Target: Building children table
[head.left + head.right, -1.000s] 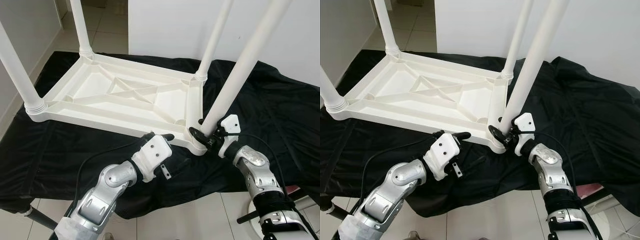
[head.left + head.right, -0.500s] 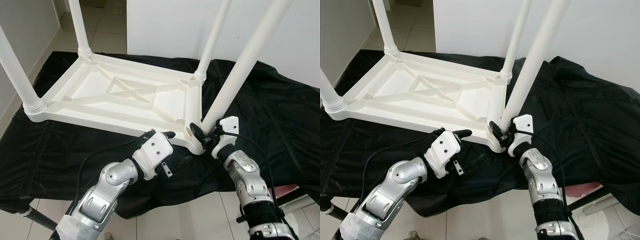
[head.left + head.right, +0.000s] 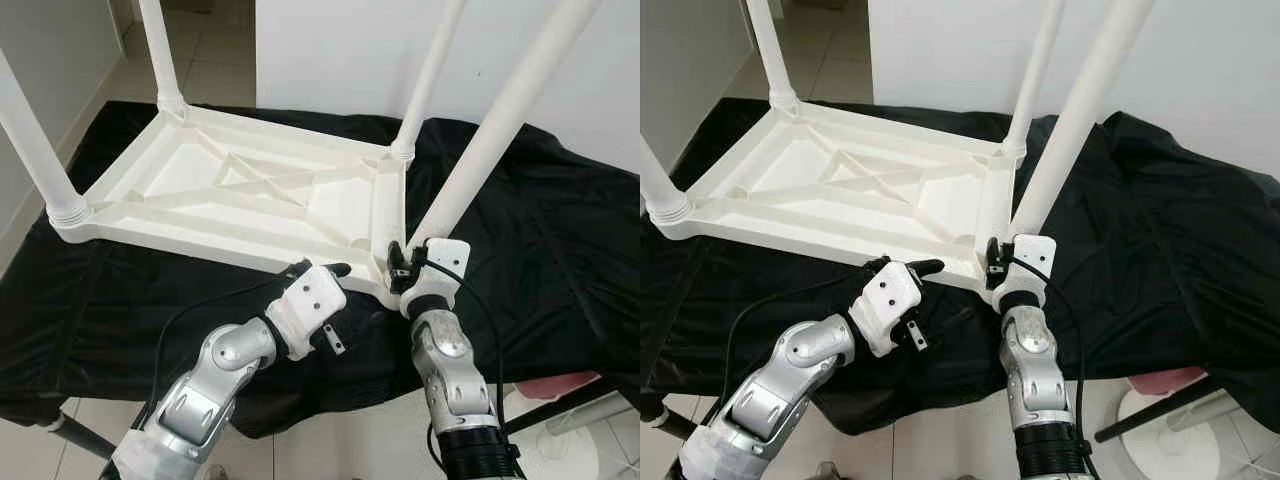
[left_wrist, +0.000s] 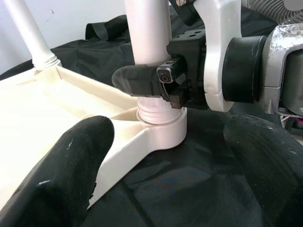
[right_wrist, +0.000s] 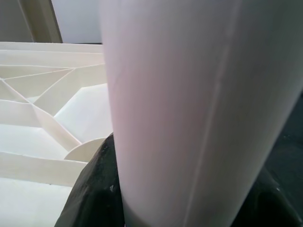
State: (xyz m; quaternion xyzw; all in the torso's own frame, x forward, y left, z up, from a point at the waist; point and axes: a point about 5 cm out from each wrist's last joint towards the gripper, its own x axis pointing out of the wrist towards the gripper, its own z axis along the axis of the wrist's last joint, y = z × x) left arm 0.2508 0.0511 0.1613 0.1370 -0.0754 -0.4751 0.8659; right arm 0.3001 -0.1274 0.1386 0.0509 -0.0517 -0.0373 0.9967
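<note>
I note my right gripper (image 3: 402, 268), jaws clamped on the base of the near-right leg (image 3: 490, 135), has rotated since a second ago, suggesting screwing into the upturned tabletop (image 3: 240, 190); left gripper (image 3: 315, 270) waits wide beside.

You see a white plastic tabletop (image 3: 240, 195) with white legs; the leg (image 3: 490, 140) between the black fingers (image 4: 142, 80) of the right gripper (image 3: 400, 268) is plain white too. Under them lies a black cloth (image 3: 540, 240). The left gripper (image 3: 318, 270) has black fingertips on a white housing; both arms are silver.
</note>
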